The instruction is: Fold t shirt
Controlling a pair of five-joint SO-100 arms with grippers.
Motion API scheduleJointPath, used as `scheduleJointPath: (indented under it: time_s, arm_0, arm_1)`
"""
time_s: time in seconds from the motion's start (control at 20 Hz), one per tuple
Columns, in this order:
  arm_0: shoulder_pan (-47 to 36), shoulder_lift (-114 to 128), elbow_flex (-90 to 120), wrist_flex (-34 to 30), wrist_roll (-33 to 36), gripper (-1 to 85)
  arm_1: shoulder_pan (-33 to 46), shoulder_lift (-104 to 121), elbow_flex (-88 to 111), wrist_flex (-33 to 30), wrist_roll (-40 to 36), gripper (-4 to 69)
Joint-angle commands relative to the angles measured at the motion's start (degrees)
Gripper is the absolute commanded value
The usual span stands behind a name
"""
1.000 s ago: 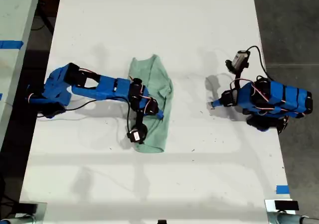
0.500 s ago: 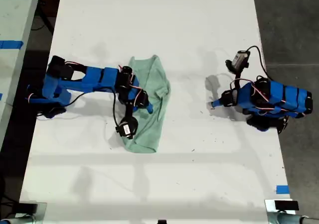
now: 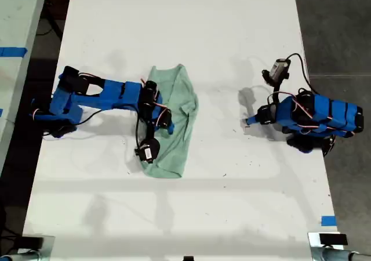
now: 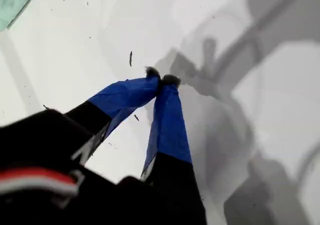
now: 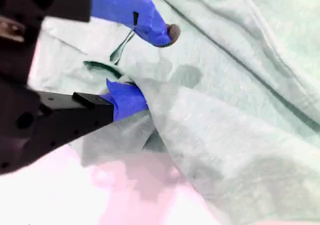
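On the t shirt (image 5: 240,100), my second gripper (image 5: 145,65) is sitting parted — next, pinching an edge; my first gripper (image 4: 161,80) is idling, clenched.

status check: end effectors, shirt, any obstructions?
First end effector shut, empty, off the cloth. Second end effector open over the t shirt, one finger under a fold. Nothing in the way.

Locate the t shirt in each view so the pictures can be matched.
Exterior view: t shirt left of centre, under one arm's hand.
First wrist view: only a green corner at the frame's edge.
Second wrist view: fills the frame.
Shared landmark: the white table.
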Motion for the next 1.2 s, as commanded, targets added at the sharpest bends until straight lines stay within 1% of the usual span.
scheduleJointPath:
  time_s: [0.0,0.05,0.15,0.2,0.25,0.3,0.35,0.4,0.45,0.5,0.55,0.6,0.8,0.95,1.0,1.1,1.15]
  arm_0:
    - [1.85,0.00,-4.39,-1.14,6.50,17.8]
    - [1.93,0.18,-4.39,-0.18,4.75,18.3]
    - [0.18,3.16,-2.81,0.44,-7.38,19.3]
    - [-0.44,4.04,-3.08,-0.44,-15.91,17.8]
    - [-0.26,4.57,-3.34,-2.81,-23.47,16.7]
    - [0.18,4.57,-3.25,-4.83,-32.08,18.3]
    - [0.79,4.48,-2.99,-7.03,-38.85,19.2]
    - [1.23,4.31,-3.08,-9.93,-40.43,19.0]
    - [1.23,5.19,-3.08,-9.14,-43.77,16.1]
    - [0.70,7.73,-2.81,-5.89,-46.23,11.4]
    - [0.26,11.51,-2.55,-2.02,-48.69,10.4]
    - [-0.09,16.70,-0.26,0.00,-50.27,10.4]
    - [-1.41,31.73,14.68,0.44,-52.56,10.3]
    - [2.11,37.44,28.04,0.35,-56.78,10.4]
    - [3.34,40.78,35.33,-0.18,-56.60,9.9]
    - [6.68,48.08,48.96,-1.49,-51.24,7.3]
    - [8.61,53.61,56.07,-3.16,-50.80,6.8]
  arm_1:
    - [0.18,0.70,2.11,0.09,-1.05,1.9]
    - [0.18,0.70,2.11,0.09,-1.14,1.9]
    - [0.18,0.70,2.11,0.09,-1.14,1.9]
    - [0.18,0.70,2.11,0.09,-1.05,1.9]
    - [0.18,0.70,2.11,0.09,-1.05,1.9]
    - [0.09,0.70,2.11,0.09,-1.05,1.9]
    - [0.09,0.70,2.11,0.09,-1.05,1.9]
    - [0.09,0.70,2.11,0.09,-1.14,1.9]
    - [0.09,0.70,2.11,0.09,-1.23,1.9]
    - [0.09,0.70,2.11,0.09,-1.32,1.9]
    - [0.09,0.70,2.11,0.09,-1.58,1.9]
    - [0.09,0.70,2.11,0.09,-1.67,1.9]
    - [0.26,0.70,2.11,0.00,-1.93,1.9]
    - [0.09,0.70,2.11,0.00,-1.93,1.9]
    - [0.09,0.70,2.11,0.00,-1.93,1.9]
    - [0.09,0.70,2.11,0.00,-2.02,1.9]
    - [0.18,0.70,2.11,0.00,-2.02,1.9]
